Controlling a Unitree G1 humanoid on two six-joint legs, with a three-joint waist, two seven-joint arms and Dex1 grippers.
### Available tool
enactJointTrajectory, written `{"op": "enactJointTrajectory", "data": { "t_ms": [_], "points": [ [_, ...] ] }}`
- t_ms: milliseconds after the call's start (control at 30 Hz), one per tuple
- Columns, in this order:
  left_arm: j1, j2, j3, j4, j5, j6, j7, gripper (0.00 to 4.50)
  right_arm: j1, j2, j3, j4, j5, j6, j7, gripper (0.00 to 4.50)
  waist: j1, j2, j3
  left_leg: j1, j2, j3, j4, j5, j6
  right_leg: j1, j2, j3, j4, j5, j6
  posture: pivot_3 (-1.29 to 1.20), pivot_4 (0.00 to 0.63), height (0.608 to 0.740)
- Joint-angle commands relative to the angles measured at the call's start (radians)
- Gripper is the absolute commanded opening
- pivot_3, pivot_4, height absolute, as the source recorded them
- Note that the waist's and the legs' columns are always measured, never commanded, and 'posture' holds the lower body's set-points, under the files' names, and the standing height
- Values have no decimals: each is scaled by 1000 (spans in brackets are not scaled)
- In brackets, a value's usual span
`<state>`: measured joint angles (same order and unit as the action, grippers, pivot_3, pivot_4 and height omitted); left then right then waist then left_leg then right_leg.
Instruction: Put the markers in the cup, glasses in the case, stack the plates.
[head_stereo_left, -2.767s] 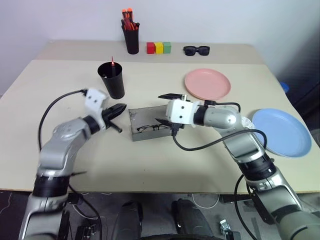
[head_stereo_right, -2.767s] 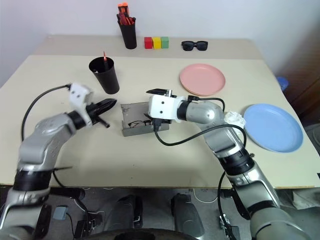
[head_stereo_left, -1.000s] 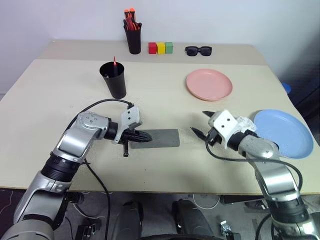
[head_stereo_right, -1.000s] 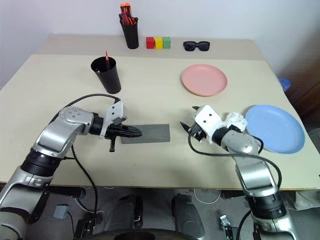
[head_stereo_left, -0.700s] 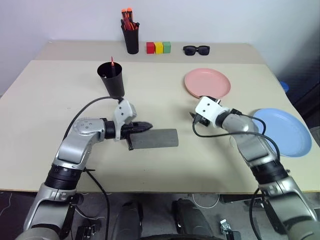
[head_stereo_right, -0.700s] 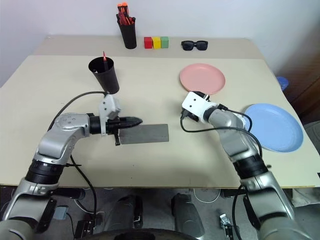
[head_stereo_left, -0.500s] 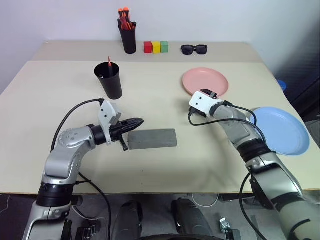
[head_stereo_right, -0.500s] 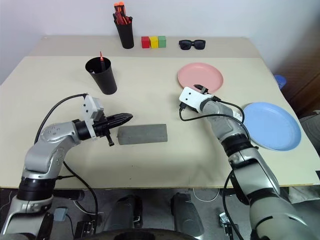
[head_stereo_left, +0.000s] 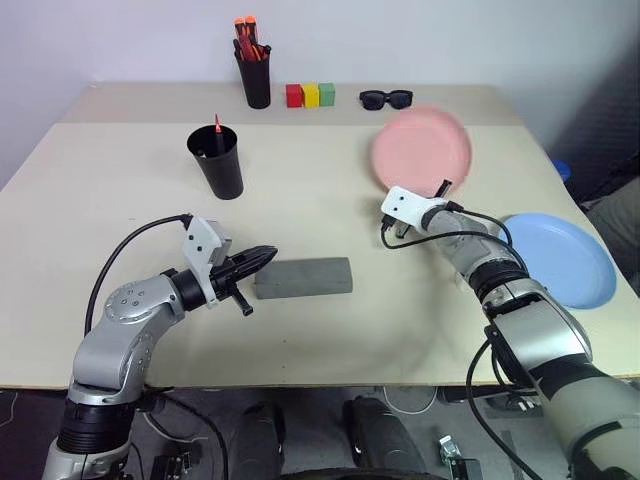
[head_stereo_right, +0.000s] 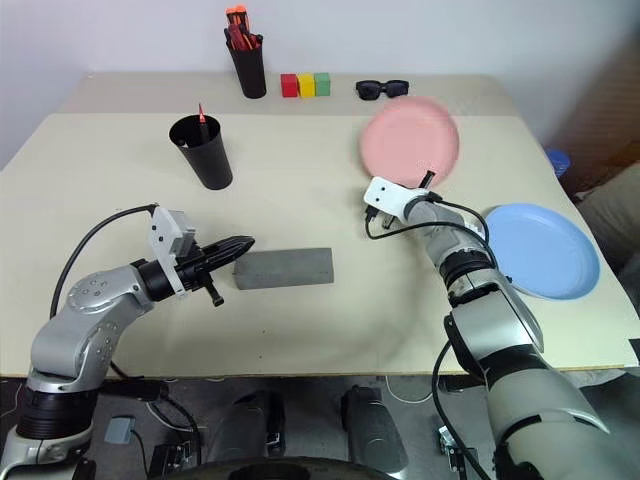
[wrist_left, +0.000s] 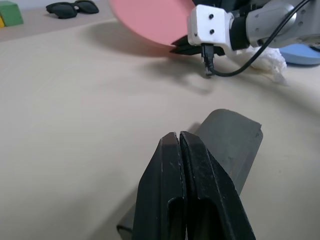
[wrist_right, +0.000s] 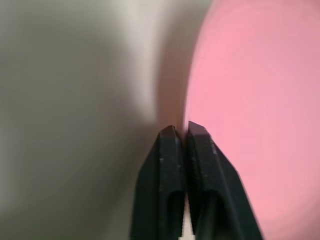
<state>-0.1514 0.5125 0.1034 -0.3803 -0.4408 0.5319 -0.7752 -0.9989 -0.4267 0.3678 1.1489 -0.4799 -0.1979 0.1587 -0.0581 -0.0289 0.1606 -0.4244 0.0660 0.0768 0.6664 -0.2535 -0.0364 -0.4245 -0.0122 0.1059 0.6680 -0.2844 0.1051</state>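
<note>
**Pink plate pinched at its near rim and tipped up**

Right gripper (head_stereo_left: 436, 192) clamped on the near edge of the pink plate (head_stereo_left: 420, 150), fingers (wrist_right: 172, 165) pressed together over the thin rim. Plate tilted up on its far side, face toward the camera, still at table (head_stereo_left: 120, 200) level at the near edge. Blue plate (head_stereo_left: 560, 260) lying flat just to the right, near the table's right edge, well within reach.

Likely light, stiff and smooth plastic: easy to lift, but prone to swivelling or slipping in a narrow rim pinch. Best held right at the rim, kept low, and slid over the blue plate rather than swung.

Left gripper (head_stereo_left: 262, 256) closed and empty, tips just beside the left end of the shut grey case (head_stereo_left: 303, 277) at mid-table. Black cup (head_stereo_left: 217, 160) upright toward the back left, a red marker tip (head_stereo_left: 217, 124) poking above its rim.
</note>
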Motion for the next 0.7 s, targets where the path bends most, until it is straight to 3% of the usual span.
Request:
{"op": "enactJointTrajectory", "data": {
  "t_ms": [33, 167, 267, 500, 700],
  "points": [
    [-3, 7, 13, -31, -22, -16, 7, 0, -23, -17, 3, -7, -24, -41, -56, 43, -5, 1, 0, 0, 0, 0, 0, 0, 0, 0, 0, 0, 0, 0, 0, 0, 150, 725],
    [-9, 3, 2, -18, -23, -30, 9, 0, 4, -68, 6, -102, -41, -101, -56, 43, -13, 1, 1, 0, 0, 0, 0, 0, 0, 0, 0, 0, 0, 0, 0, 0, 150, 725],
    [-13, 3, -4, -6, -25, -42, 0, 0, 84, -152, -33, -287, 0, -124, 40, 43, -10, 1, 1, 0, 0, 0, -1, 0, 0, 0, 0, 0, 0, 0, 0, 0, 150, 725],
    [-14, 31, -48, -5, -23, -58, -56, 0, 516, -456, -341, -1000, 314, 145, 440, 43, 19, 2, 1, -1, 0, -1, -1, 0, 0, 0, 0, 0, -2, 0, 0, 0, 150, 725],
    [-76, 11, -102, 47, -22, -69, -77, 0, 851, -610, -602, -1246, 395, 316, 569, 43, 16, 3, 1, 2, 0, 0, 0, 0, 0, 3, 0, 0, -2, 0, 0, 0, 150, 725]
  ]
}}
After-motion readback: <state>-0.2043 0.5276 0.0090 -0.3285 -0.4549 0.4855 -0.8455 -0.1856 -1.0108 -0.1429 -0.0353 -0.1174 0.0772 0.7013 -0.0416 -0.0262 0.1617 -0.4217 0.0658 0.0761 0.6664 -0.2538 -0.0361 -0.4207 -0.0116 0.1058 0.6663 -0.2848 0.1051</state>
